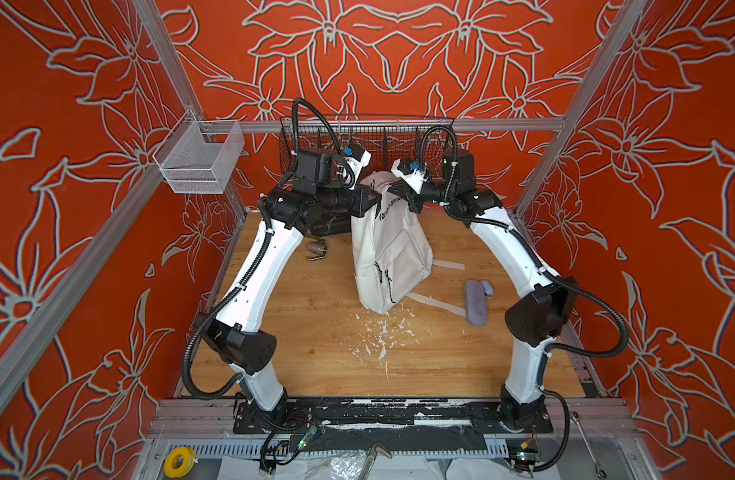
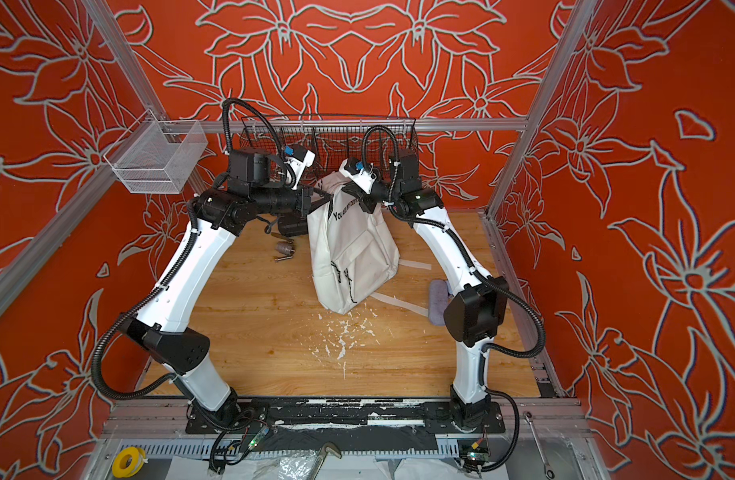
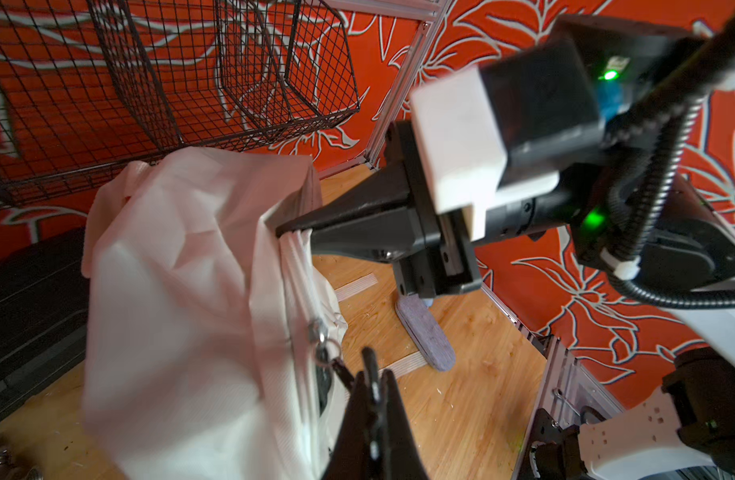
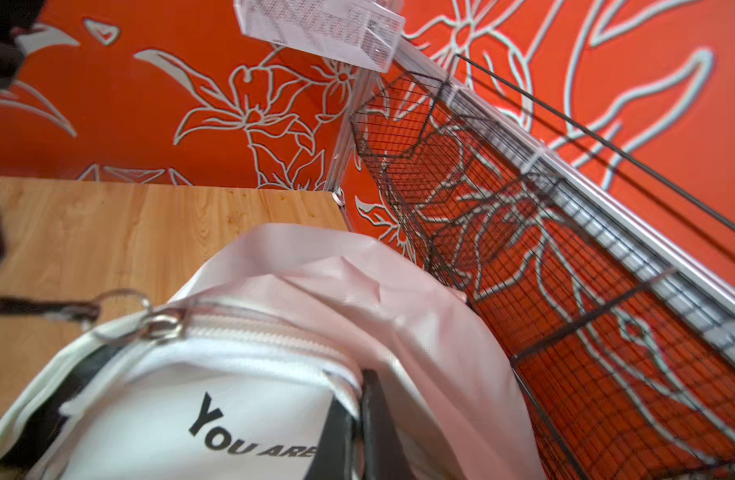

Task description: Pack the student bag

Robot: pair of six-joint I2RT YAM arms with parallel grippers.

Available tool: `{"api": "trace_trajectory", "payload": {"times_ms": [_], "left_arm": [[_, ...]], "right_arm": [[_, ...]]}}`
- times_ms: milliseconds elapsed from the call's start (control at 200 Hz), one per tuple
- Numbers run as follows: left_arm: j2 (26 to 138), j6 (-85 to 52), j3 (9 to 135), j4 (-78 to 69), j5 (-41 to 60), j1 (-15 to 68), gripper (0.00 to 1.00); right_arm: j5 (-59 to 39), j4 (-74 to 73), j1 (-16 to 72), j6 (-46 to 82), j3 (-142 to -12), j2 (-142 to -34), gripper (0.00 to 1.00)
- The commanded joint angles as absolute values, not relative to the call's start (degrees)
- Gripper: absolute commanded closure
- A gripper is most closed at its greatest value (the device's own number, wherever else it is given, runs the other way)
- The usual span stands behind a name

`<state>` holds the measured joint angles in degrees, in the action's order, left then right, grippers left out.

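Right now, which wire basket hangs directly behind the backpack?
The wide black wire basket on the back rail, behind the student bag; the small white mesh basket hangs at the left corner.

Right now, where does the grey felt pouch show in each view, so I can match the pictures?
In a top view: grey felt pouch on the table, right of the student bag.
In a top view: pouch there too, half behind the right elbow.
Left wrist: pouch on the table beyond the bag, beside its straps.
Right wrist: not in it.
Shared landmark: black wire basket on the back rail.
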<state>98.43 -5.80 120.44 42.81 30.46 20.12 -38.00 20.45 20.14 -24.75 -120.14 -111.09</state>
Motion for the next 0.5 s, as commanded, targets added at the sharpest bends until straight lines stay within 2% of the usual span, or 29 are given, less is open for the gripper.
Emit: {"api": "trace_trajectory", "payload": {"times_ms": [0, 135, 260, 495], "left_arm": [[93.94, -5.45, 116.12, 39.99, 29.90, 20.30, 1.00], [90.39, -5.58, 107.90, 35.02, 24.57, 19.89, 1.00], [88.37, -6.80, 102.89, 32.69, 23.19, 19.41, 1.00], [85.77, -9.49, 92.26, 29.18, 22.12, 19.42, 1.00]], "right_arm": [[-26.66, 12.15, 14.84, 0.55, -125.40, -111.50, 1.00], [-26.87, 15.74, 13.71, 11.40, -130.69, -112.64, 1.00], [-19.41, 19.54, 13.18, 18.19, -132.84, -112.14, 1.00], [-8.21, 26.28, 13.17, 22.69, -135.78, -111.71, 1.00]]}}
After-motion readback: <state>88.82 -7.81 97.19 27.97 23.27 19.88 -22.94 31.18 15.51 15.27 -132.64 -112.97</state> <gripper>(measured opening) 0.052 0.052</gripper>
